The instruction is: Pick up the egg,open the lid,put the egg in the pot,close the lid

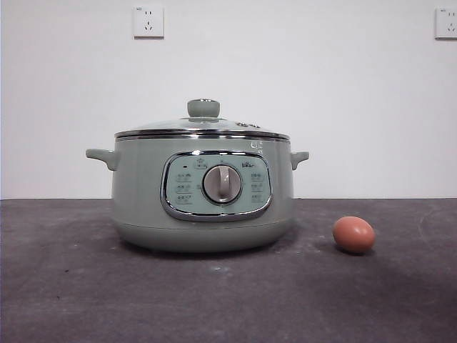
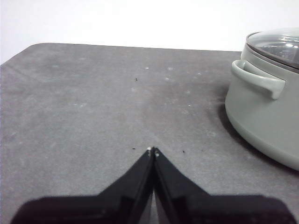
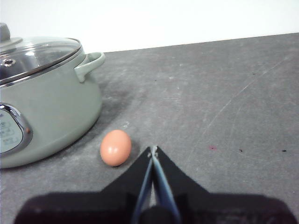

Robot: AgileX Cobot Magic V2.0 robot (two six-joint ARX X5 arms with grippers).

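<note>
The sage-green pot (image 1: 203, 196) stands in the middle of the dark table. Its glass lid (image 1: 203, 123) with the green knob sits closed on it. The reddish-brown egg (image 1: 353, 234) lies on the table to the pot's right. In the right wrist view my right gripper (image 3: 153, 150) is shut and empty, high above the table and short of the egg (image 3: 115, 147), with the pot (image 3: 46, 116) and lid (image 3: 37, 53) beyond. In the left wrist view my left gripper (image 2: 153, 151) is shut and empty over bare table, apart from the pot (image 2: 266, 107). Neither gripper shows in the front view.
The dark grey table (image 1: 228, 300) runs to a white wall with two power sockets (image 1: 148, 21). The table's far edge and rounded corner (image 2: 28, 49) show in the left wrist view.
</note>
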